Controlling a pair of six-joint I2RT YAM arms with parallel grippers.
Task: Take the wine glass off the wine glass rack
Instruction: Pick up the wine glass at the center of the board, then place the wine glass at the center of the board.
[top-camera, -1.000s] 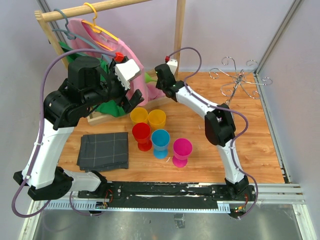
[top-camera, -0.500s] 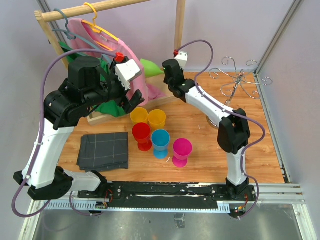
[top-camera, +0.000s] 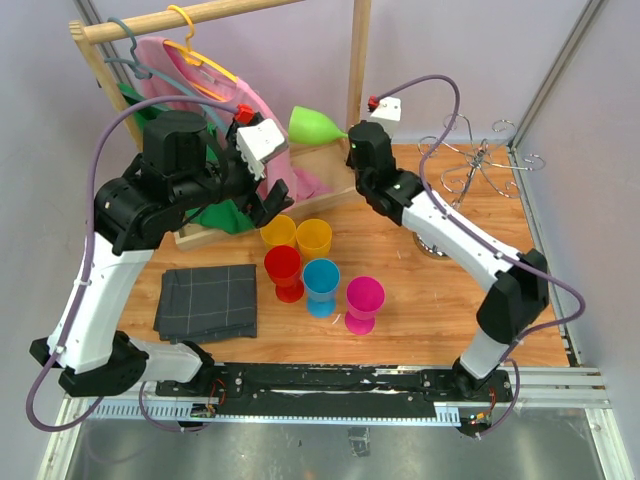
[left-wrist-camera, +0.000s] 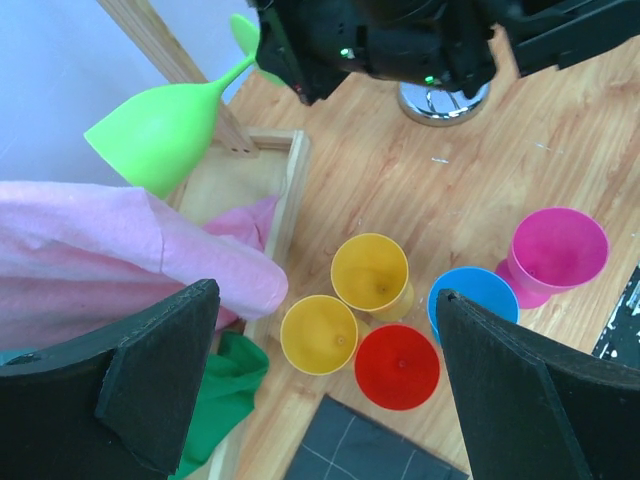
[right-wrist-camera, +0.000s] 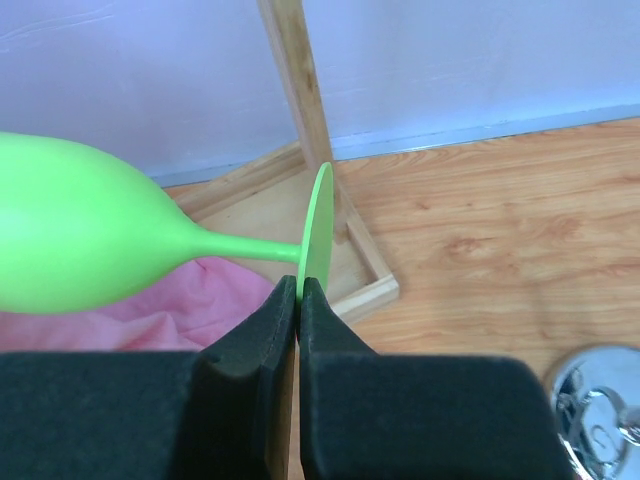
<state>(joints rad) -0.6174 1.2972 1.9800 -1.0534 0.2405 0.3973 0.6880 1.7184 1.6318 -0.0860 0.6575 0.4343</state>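
Note:
A lime green wine glass (top-camera: 318, 126) lies sideways in the air by the wooden post, off the rack. It also shows in the left wrist view (left-wrist-camera: 160, 130) and the right wrist view (right-wrist-camera: 70, 240). My right gripper (top-camera: 354, 142) (right-wrist-camera: 299, 285) is shut on the edge of the glass's round foot. The chrome wine glass rack (top-camera: 478, 160) stands at the back right with bare hooks, and its mirrored base (left-wrist-camera: 443, 100) (right-wrist-camera: 600, 410) rests on the table. My left gripper (top-camera: 270, 197) (left-wrist-camera: 325, 295) is open and empty, high above the cups.
Two yellow cups (top-camera: 297, 235), a red cup (top-camera: 283, 268), a blue cup (top-camera: 321, 281) and a magenta cup (top-camera: 364, 298) stand mid-table. A dark folded cloth (top-camera: 208, 300) lies at the left. A wooden clothes rack (top-camera: 355, 60) with pink (top-camera: 200, 80) and green garments stands behind.
My right arm has swung up and to the right, carrying the green glass out from behind the pink garment into plain view. The left arm has barely moved.

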